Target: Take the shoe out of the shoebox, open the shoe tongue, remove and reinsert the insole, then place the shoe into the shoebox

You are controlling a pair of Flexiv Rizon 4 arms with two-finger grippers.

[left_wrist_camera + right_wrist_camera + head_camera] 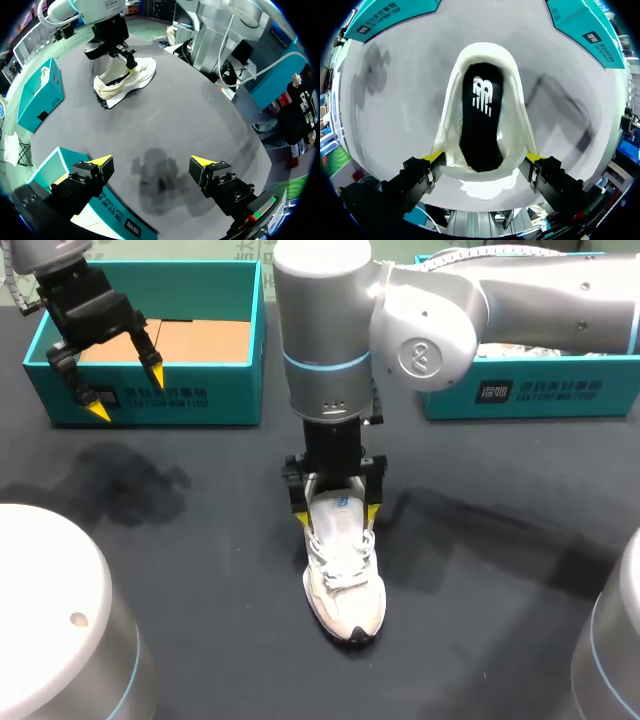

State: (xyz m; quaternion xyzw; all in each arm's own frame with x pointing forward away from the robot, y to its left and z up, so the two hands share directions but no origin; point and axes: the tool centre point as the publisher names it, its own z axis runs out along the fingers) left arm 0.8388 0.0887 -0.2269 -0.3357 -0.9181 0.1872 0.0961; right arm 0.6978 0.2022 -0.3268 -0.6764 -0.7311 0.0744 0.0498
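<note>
The shoe [345, 575] stands upright on the table [480, 590], out of the shoebox [180, 400], toe pointing toward the robot. The right hand [336, 515] comes straight down over its heel. In the right wrist view both yellow tips lie against the sides of the heel collar, one on each side, so this hand appears to be gripping the shoe there. The dark insole [480, 120] lies flat inside and shows down the mouth of the shoe.

The left hand [125, 392] hangs well apart from the shoe, over the front wall of the shoebox at the table's far left, its fingers spread wide and holding nothing. The box's brown floor shows beyond it. A second box [530, 390] sits at the far right.

With the shoe out and the insole seated, the work is somewhere in the insole steps. I cannot tell whether the insole has yet to be pulled or is already back in.

If it has yet to be pulled, the right hand should keep the heel pinned while the left comes across to lift the tongue and draw the insole out. If it is back in, the shoe needs lifting by the heel and carrying level to the box, and the left hand must clear the way first.
</note>
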